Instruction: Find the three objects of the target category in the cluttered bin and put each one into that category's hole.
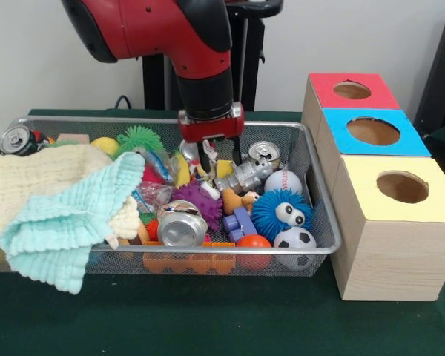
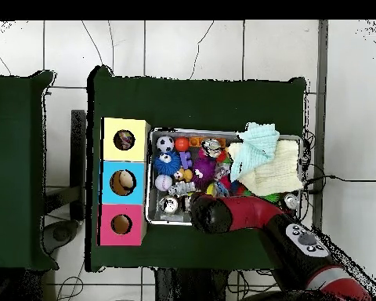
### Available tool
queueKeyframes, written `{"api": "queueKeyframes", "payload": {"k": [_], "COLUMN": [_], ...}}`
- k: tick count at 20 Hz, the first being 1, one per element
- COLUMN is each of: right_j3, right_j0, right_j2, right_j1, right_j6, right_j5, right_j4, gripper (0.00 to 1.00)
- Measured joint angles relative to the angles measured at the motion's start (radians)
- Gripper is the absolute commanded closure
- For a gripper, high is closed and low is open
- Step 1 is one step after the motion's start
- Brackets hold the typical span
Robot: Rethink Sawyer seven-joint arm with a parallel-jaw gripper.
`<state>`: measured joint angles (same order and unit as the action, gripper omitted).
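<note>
Our red and black gripper [image 1: 216, 157], fingers spread, hangs in the silver wire-mesh bin [image 1: 322, 215] above a white confetti-spotted wrapper wad [image 1: 207, 169], and crowded toys risk a mis-grab.

Toys crowded the wire basket [image 1: 322, 215] everywhere; cloths [image 1: 55, 200] covered its one end. The yellow-topped box's hole [image 1: 402, 187] stood unobstructed.

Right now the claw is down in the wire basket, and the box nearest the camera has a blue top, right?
Not quite. In the front view the claw is down in the wire basket, but the nearest box has a yellow top; the blue-topped box sits behind it.
</note>
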<state>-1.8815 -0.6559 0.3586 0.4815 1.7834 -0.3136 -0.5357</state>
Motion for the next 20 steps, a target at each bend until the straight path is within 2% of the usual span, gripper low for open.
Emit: {"api": "queueKeyframes", "payload": {"k": [5, 11, 20], "right_j3": [-0.022, -0.027, -0.027], "right_j0": [-0.047, -0.090, -0.096], "right_j2": [0.019, 0.034, 0.036], "right_j1": [0.039, 0.102, 0.112], "right_j6": [0.000, 0.000, 0.000], "right_j5": [-0.046, -0.160, -0.174], "right_j4": [0.031, 0.060, 0.059], "gripper": [0.00, 0.00, 0.00]}}
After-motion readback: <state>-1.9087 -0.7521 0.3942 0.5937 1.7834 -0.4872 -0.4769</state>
